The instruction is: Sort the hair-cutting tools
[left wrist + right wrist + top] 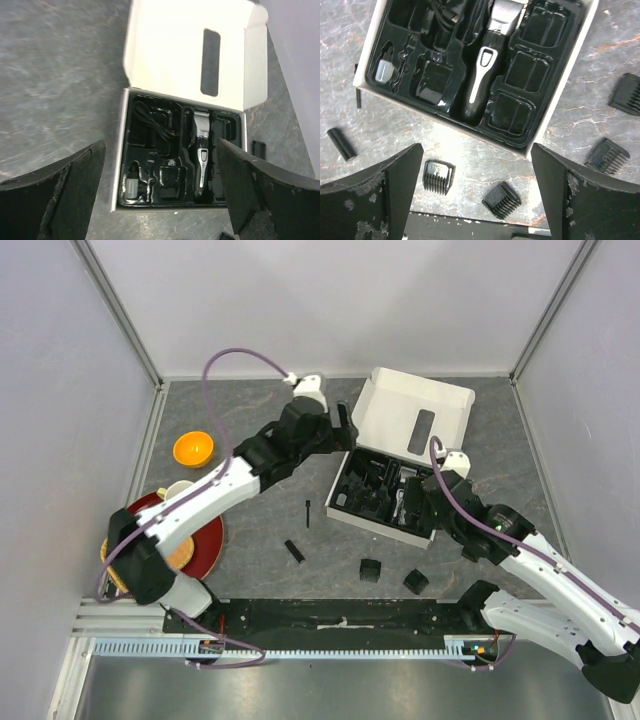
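A: What is found at the far left?

B: An orange bowl is set close to a red plate on the table. No hair-cutting tool can be seen in it.

A: And the left end effector?

B: It is held over the box. Its fingers are spread wide and nothing is gripped between them. The lid is folded back flat, so the tray is left open from above.

A: What is lying loose to the left of the box?

B: A thin brush and a short black piece are left on the table, near the box but apart from it. Neither has been put away yet.

A: What has been seated in the tray?

B: The bottle is stood in a small pocket at the left. The cable is coiled in a far compartment. The clipper is laid in the long middle recess, which is shaped to it. Three ribbed pockets to its right are seen empty.

A: And the guard combs?

B: Four are scattered on the table, two by the near side of the box and two further right. They are judged to belong in the empty pockets.

A: And the right end effector?

B: It is held above the near edge of the box with its fingers wide apart and nothing clamped. From there the nearest combs are judged to be within reach.
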